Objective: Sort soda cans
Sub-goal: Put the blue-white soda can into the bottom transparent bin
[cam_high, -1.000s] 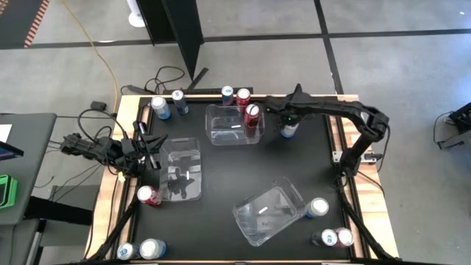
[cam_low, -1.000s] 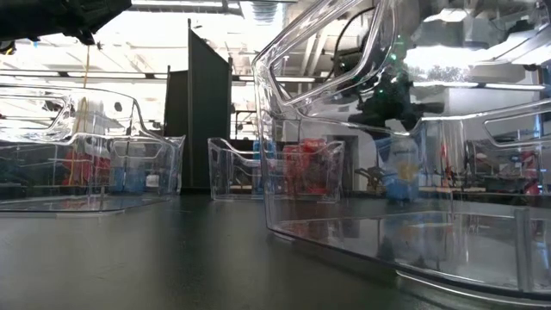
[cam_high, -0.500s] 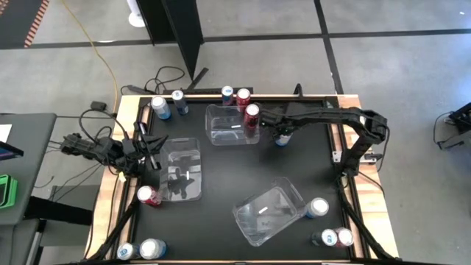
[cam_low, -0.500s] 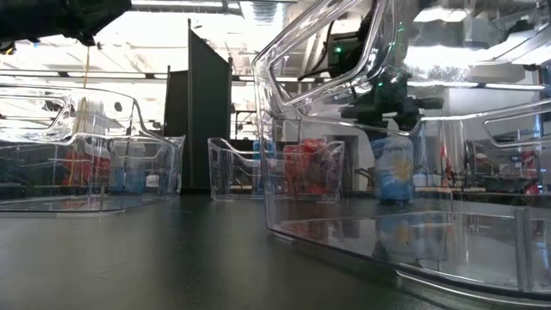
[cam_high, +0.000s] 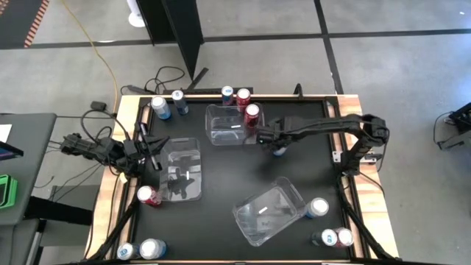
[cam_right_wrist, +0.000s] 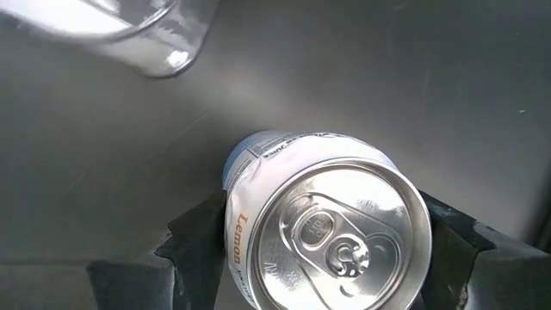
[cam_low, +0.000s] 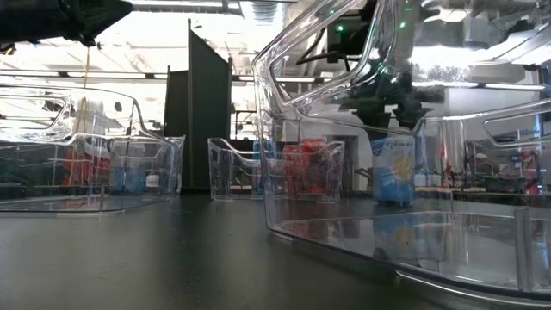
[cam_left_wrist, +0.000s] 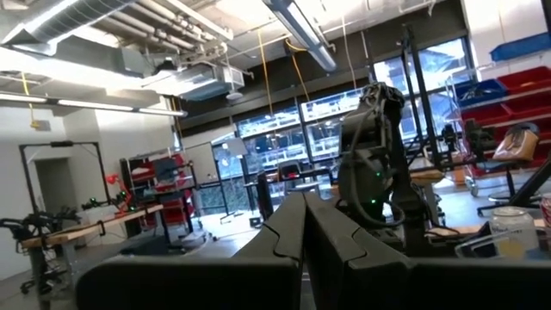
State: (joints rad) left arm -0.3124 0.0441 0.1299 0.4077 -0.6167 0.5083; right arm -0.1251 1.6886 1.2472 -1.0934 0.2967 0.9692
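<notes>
near edge: two cans at the left corner (cam_high: pixel 126 251), (cam_high: pixel 151 249); a dark and a red can at the right corner (cam_high: pixel 328 238), (cam_high: pixel 344 237); a light can just up the right edge (cam_high: pixel 318 207); red can by the left edge (cam_high: pixel 148 195)
bins: three clear bins; near-right bin (cam_high: pixel 268 212) skewed, left bin (cam_high: pixel 181 169), far bin (cam_high: pixel 232 125)
left gripper (cam_high: pixel 151 158): parked over the left bin's edge, fingers pressed together, holding nothing
right gripper (cam_right_wrist: pixel 318 237): pinching the light blue can (cam_right_wrist: pixel 323 232), one finger on either side, silver top facing the wrist camera
held can: upright, long axis vertical, between the far bin and the near-right bin, just right of the far bin's corner; low view shows it (cam_low: pixel 393 168) close to the table, cannot tell if touching
key relation: far bin lies just left of the held can, the near-right bin well toward the near edge; right arm is the only one near
far edge: two blue cans toward the left corner (cam_high: pixel 160 107), (cam_high: pixel 179 99); one blue (cam_high: pixel 227 93), one red (cam_high: pixel 243 96), (cam_high: pixel 252 112) at the far bin's back; another red inside that bin, at its right side
count: about twelve cans, four red; rest blue, light or dark, some too small to tell
</notes>
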